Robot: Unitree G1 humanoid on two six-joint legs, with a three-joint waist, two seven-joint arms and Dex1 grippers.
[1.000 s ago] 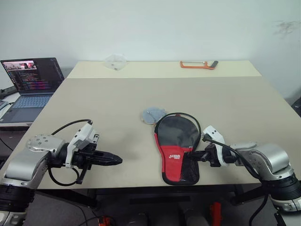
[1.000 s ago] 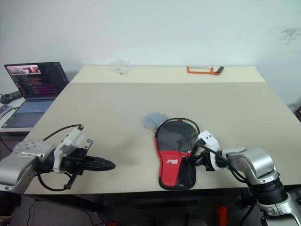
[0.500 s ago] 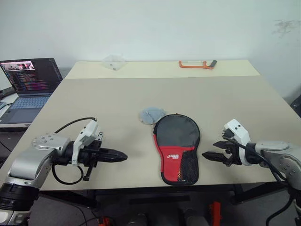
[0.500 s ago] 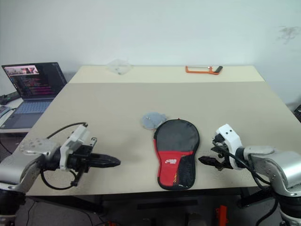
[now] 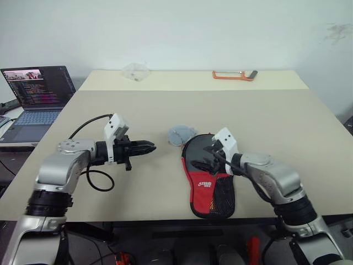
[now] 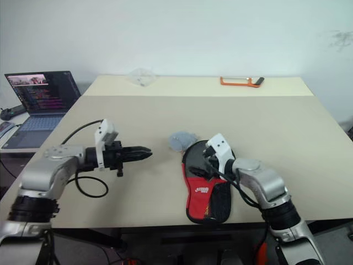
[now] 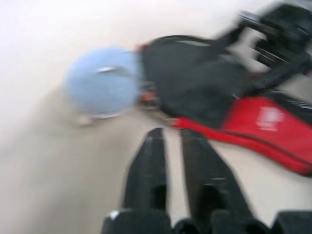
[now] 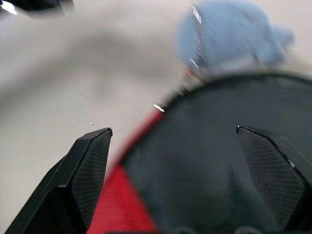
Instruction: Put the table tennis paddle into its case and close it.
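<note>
The case (image 5: 203, 185) lies flat near the table's front edge, black round upper part, red lower part with a white logo and mesh. The table tennis paddle is hidden. My right gripper (image 5: 203, 157) hovers open over the case's black upper part, one finger on each side of it in the right wrist view (image 8: 174, 130). My left gripper (image 5: 150, 147) points level toward the case from the left, a hand's width short of it. Its fingers (image 7: 151, 161) stand slightly apart with nothing between them.
A pale blue round thing (image 5: 179, 133) lies against the case's top left edge. An open laptop (image 5: 38, 94) stands off the table (image 5: 265, 116) at the far left. An orange hacksaw (image 5: 234, 75) and a clear plastic piece (image 5: 135, 70) lie at the back.
My right gripper opened and swung left from the case's right side to over its black upper part. My left gripper moved forward and right toward the case, and its fingers parted a little.
</note>
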